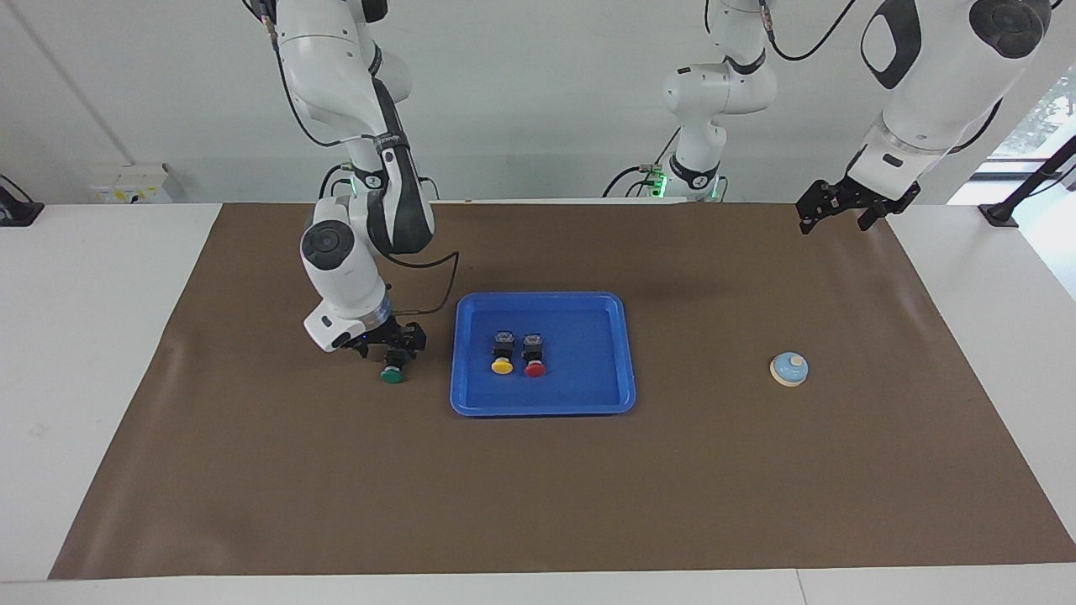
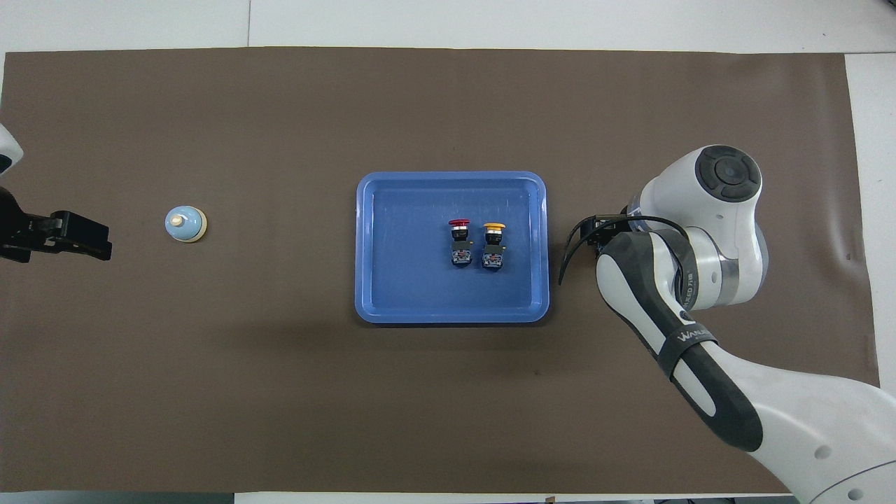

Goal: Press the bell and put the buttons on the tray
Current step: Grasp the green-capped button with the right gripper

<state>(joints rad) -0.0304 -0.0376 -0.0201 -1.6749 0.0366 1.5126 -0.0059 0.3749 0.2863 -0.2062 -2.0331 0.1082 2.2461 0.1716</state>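
A bright blue tray (image 1: 624,353) carries a yellow-capped button (image 1: 502,366) and a red-capped button (image 1: 535,369); the mat (image 1: 538,487) is brown.

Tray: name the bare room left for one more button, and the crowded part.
In the tray, the floor between the red button and the rim toward the bell is bare, as is the strip nearest the robots. Crowded: the middle, where the yellow button sits beside the red.
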